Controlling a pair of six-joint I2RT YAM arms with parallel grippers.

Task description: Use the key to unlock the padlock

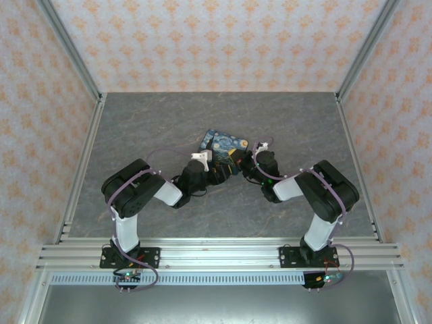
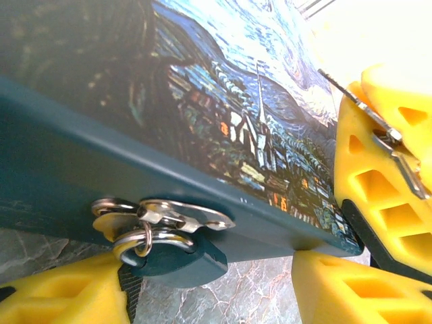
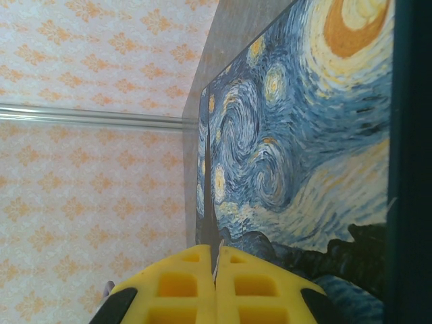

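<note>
A small dark teal padlock (image 2: 177, 260) with a silver shackle hangs from the metal hasp (image 2: 179, 214) on the edge of a flat box printed with a Starry Night picture (image 1: 226, 144). My left gripper (image 2: 209, 287) is open. The padlock sits between its yellow fingers (image 2: 61, 297), close against the left one and well apart from the right one. My right gripper (image 3: 216, 255) is shut on the key (image 3: 214, 199), whose thin blade sticks out past the fingertips over the box lid. In the left wrist view the toothed key (image 2: 370, 113) shows at the right, pinched in the right gripper's fingers (image 2: 385, 196).
The box (image 2: 223, 101) lies on the grey marbled table (image 1: 135, 128), a little beyond both grippers (image 1: 229, 165), which meet at its near edge. Patterned walls and aluminium rails (image 1: 74, 182) bound the table on three sides.
</note>
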